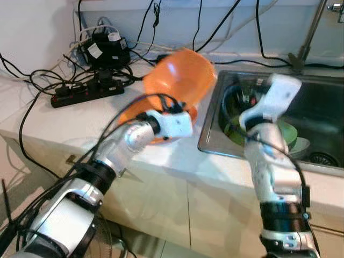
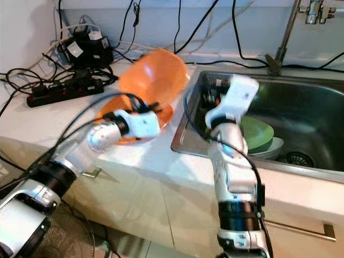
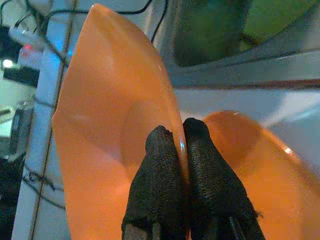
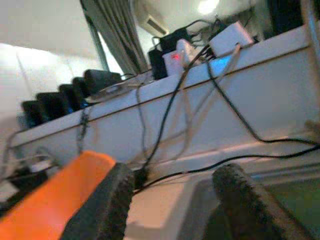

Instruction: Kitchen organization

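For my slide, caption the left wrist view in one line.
Left gripper fingers pinch the rim of an orange bowl, a second orange bowl on the counter behind.

Glossy translucent orange plastic bowl (image 1: pixel 180 75), brushed steel sink (image 1: pixel 317 102), matt white countertop (image 1: pixel 64 121)

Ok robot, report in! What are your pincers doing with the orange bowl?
Left pincer shut on the orange bowl rim, bowl tilted above the counter. Right pincer open over the sink. Second orange bowl sits underneath.
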`<state>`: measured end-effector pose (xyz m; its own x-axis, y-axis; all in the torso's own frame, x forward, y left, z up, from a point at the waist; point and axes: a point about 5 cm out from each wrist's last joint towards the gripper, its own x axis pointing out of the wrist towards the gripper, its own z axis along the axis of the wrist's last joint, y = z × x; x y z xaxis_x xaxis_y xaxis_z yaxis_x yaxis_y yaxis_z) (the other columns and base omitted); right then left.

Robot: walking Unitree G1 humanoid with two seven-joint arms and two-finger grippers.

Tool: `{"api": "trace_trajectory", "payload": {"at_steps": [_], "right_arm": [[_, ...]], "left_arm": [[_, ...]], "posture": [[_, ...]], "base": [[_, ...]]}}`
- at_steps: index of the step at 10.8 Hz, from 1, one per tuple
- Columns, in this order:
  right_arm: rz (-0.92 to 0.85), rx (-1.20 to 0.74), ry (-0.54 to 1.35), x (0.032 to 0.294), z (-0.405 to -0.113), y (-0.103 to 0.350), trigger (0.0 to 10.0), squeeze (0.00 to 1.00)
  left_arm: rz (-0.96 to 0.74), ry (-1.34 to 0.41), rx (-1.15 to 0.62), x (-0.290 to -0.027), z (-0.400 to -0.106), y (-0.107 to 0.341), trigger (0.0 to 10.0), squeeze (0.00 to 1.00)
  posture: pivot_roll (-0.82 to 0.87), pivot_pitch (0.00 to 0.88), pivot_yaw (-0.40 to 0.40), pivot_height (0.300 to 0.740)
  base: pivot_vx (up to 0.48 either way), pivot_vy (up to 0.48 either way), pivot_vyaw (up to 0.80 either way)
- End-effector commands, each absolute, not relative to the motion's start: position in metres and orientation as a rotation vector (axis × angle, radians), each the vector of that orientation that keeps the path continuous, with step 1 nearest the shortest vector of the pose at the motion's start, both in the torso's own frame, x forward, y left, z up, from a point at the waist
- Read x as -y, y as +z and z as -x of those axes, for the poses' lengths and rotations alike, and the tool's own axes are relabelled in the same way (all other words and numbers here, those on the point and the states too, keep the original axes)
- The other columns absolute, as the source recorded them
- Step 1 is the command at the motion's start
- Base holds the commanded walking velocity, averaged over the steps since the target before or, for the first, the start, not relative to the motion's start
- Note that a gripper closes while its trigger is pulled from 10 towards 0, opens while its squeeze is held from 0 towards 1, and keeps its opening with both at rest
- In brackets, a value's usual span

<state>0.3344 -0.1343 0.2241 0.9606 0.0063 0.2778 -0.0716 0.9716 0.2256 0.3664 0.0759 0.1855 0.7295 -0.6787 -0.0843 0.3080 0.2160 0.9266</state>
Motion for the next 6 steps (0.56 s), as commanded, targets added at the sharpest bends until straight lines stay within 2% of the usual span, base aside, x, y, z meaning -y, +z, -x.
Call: {"api": "trace_trajectory", "payload": {"at_steps": [1, 2, 6], "right_arm": [[-0.278, 0.265, 0.066, 0.131, -0.335, 0.228, 10.0, 1.00], [-0.306, 0.244, 0.098, 0.127, -0.335, 0.228, 10.0, 0.00], [-0.317, 0.185, 0.153, 0.122, -0.335, 0.227, 10.0, 0.00]], "left_arm": [[-1.188, -0.717, 0.436, -0.071, -0.364, 0.194, 10.0, 0.00], [-1.205, -0.753, 0.455, -0.065, -0.361, 0.191, 10.0, 0.00], [-1.229, -0.777, 0.498, -0.059, -0.358, 0.191, 10.0, 0.00]], "posture": [[0.04, 0.000, 0.133, 0.740], [0.04, 0.000, 0.132, 0.740], [0.04, 0.000, 0.128, 0.740]], "base": [[0.000, 0.000, 0.00], [0.000, 0.000, 0.00], [0.000, 0.000, 0.00]]}}
